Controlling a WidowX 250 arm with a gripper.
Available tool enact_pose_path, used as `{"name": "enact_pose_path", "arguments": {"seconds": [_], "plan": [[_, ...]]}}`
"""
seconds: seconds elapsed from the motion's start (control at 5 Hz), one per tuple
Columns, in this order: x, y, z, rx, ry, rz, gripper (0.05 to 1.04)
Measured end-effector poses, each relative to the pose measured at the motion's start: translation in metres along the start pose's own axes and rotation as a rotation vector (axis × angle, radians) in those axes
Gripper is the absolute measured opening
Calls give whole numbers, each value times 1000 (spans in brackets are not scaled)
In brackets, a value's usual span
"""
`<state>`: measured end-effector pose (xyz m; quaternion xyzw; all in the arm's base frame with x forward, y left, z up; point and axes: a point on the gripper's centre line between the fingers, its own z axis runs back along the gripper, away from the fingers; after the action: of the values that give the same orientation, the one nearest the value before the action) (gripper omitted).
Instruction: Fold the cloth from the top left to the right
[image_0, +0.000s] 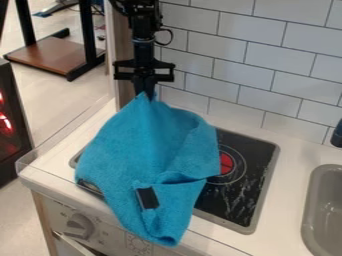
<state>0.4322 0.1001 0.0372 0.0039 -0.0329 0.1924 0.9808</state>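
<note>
Black fingers (148, 84) point straight down, closed together on a pinch of blue cloth (143, 135). They belong to a black gripper (147, 94) with a wide, angular crossbar, hanging at the upper left of centre in the camera view, in front of a tiled wall (257, 62).

From that pinch the cloth spreads downward like a soft tent: a narrow peak at the top, broad sloping sides, and a rounded, drooping tip at the bottom. Its surface looks fuzzy, like towelling. Creases fan out below the peak, and a layer folds over along the right side. Lower down, beneath a crosswise fold, sits a small dark rectangular patch (147, 198).

The cloth lies over the left and middle of a smooth black stove top (244, 200) with a thin grey rim, and its lowest part hangs over the front edge of the pale, flat bench (292, 200). To the right of the cloth, a red disc (226, 163) shows within thin pale rings on the stove top, near whitish streaks.

Below the bench edge, on the left, is a round grey knob (79, 226). At the right is a grey sink (311, 212) with rounded corners. The wall's pale, glossy-looking rectangular tiles are divided by dark lines.
</note>
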Motion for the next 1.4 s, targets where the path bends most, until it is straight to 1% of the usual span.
{"name": "enact_pose_path", "arguments": {"seconds": [0.2, 0.4, 0.6, 0.8, 1.0, 1.2, 1.4], "plan": [[-4, -6, 12, -3, -25, -15, 55], [-30, -29, 44, -35, -94, -118, 55], [-64, -49, 46, -52, -90, -224, 55], [-95, -58, 42, -47, -70, -302, 54], [-123, -69, 31, -30, -54, -385, 54], [-141, -64, 11, 1, -32, -424, 54], [-158, -72, -11, 35, -27, -498, 54]]}}
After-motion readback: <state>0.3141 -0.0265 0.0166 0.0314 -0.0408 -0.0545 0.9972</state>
